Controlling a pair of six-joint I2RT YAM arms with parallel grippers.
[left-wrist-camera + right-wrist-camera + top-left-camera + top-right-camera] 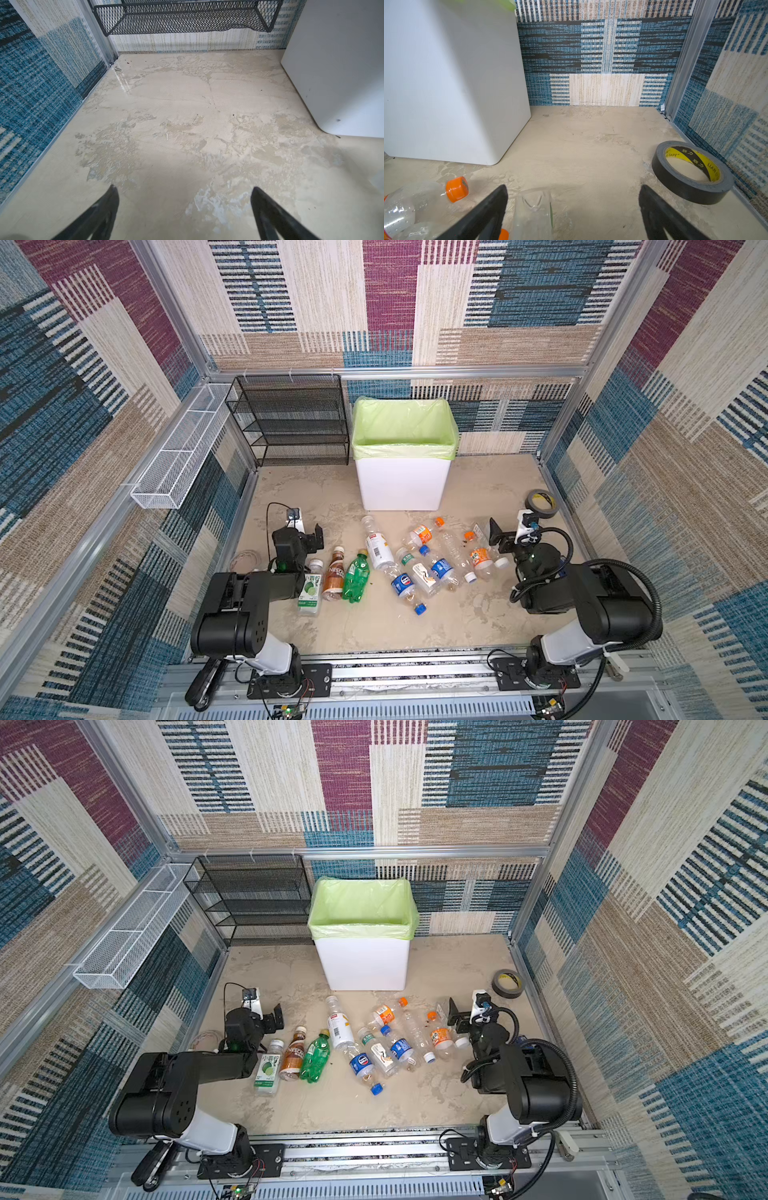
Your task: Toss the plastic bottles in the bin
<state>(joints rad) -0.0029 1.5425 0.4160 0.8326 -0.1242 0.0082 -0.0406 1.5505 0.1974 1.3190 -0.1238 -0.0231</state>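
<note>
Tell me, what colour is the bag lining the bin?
Pale green. The bag shows best in a top view, folded over the white bin.

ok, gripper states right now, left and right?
Left gripper: open, empty.
Right gripper: open, empty; a clear bottle lies beneath it, not gripped.

Both top views are taken from high over the near edge, angled down toward the back wall (316, 302), covering the whole scene. Each wrist view is taken low and close over the surface (187, 128), facing forward; the bin (446, 83) is shared by all four.
</note>
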